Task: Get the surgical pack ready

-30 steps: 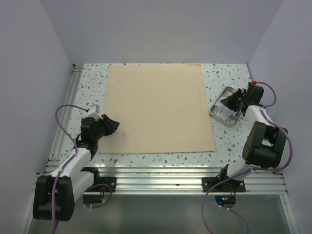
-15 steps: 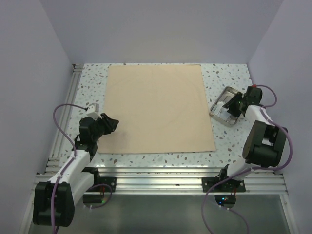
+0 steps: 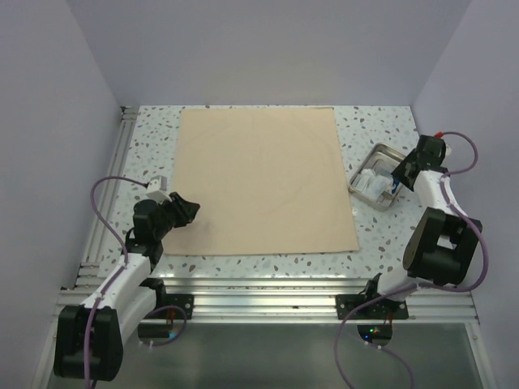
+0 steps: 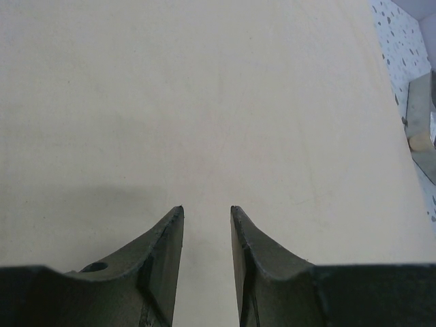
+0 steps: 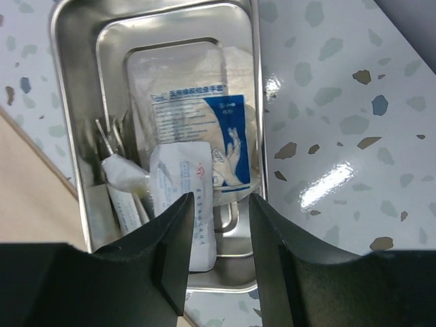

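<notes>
Left fingers [image 4: 167, 238] spread, narrow gap, nothing between them. The left gripper [image 4: 206, 211] sits low over the sheet [image 4: 204, 102], and its shadow falls just left of the tips. The tips don't touch the sheet. From the top view the left gripper [image 3: 185, 209] is over the sheet's near-left corner, pointing right across the sheet.

Right fingers [image 5: 174, 231] are also spread, pinching nothing. The right gripper [image 5: 218, 201] hangs above the right side of the tray [image 5: 58, 102], looking down into it. Seen through the gap is a white sachet [image 5: 180, 180], lying loose in the tray. Under it is a bigger clear packet [image 5: 204, 129] with a blue hand print. Thin steel tools [image 5: 107, 139] lie along the tray's left wall, partly hidden by a white tube-like pack [image 5: 122, 174].

Sheet [image 3: 259, 178]: beige, flat, unfolded, in the middle of the table [image 3: 381, 235]. It runs from close to the far edge to close to the near edge. Nothing lies on it.

Tray [image 3: 362, 168]: on the bare table near the right edge, just beside the sheet's right edge, set at an angle to it. In the top view the right gripper [image 3: 399, 174] is over the tray's right side. The tray's corner also shows at the right edge of the left wrist view.
</notes>
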`<state>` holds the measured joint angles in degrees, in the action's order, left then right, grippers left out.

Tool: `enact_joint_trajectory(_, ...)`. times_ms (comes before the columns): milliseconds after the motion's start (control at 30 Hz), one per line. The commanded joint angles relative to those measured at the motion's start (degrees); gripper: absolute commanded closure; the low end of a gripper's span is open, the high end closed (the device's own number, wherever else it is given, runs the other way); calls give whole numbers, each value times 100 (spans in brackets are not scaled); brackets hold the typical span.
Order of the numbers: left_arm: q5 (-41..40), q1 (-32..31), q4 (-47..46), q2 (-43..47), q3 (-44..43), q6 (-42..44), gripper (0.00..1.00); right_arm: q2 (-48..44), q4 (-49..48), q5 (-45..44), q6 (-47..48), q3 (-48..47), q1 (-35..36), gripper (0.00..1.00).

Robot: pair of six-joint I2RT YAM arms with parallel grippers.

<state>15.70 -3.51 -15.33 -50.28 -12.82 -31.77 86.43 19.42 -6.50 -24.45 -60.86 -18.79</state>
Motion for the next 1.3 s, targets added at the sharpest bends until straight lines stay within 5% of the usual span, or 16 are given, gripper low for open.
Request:
enact_joint_trajectory(0,73,-45,-234,-16,-10,180,62,356,176,-580,168,-295,-55,59)
enact_joint_trajectory(600,38,-89,-216,-192,-98,206,62,1350,45,-782,-156,-479,-64,66)
enact_joint_trajectory(900,38,-97,-216,-210,-98,215,62,1710,-26,-580,-297,-541,-72,82)
enact_joint_trajectory(1000,20,-97,-216,-219,-98,215,62,1667,-61,-545,-359,-497,-81,100)
enact_joint_trajectory(1267,-6,-97,-216,-228,-98,215,62,973,-131,-528,-438,-216,-90,100)
